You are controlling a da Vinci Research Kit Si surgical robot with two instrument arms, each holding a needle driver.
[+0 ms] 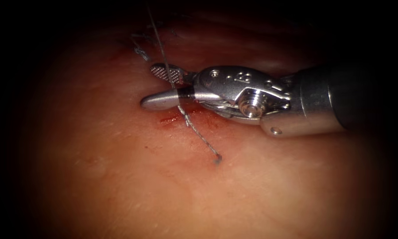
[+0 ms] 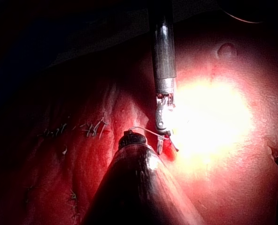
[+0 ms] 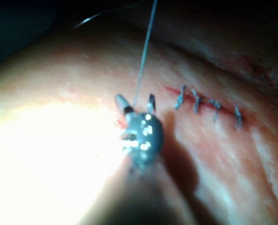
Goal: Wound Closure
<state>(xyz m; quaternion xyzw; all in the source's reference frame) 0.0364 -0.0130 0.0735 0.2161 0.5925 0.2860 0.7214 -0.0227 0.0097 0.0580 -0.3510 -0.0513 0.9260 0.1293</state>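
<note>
Your thread [image 1: 194, 130] runs as one strand from the dark top of the endoscope view down between the two jaws of your right end effector [image 1: 152, 86], then on over the tissue [image 1: 119, 177] to a point where it enters the surface, just below and right of the jaw tips. The stretch below the jaws looks twisted or braided; the stretch above is thin and straight. Red fluid [image 1: 172, 118] stains the tissue directly under the lower jaw, along a short reddish line beside the thread. Your right end effector comes in from the right with its jaws apart: the upper, ridged jaw lies behind the strand and the smooth lower jaw in front of it, so the thread passes through the gap unclamped. The right wrist view agrees: the thread [image 3: 143, 61] rises straight up from between the spread jaws of the right end effector [image 3: 135, 104], and a row of finished stitches [image 3: 207, 107] crosses the cut [image 3: 251, 119] just beside it. In the left wrist view you see the right end effector [image 2: 165, 140] hanging over brightly lit tissue, a pale strand [image 2: 143, 130] arching beside its tip, and older stitches [image 2: 94, 127] well apart from it. I cannot tell where the needle is.
</note>
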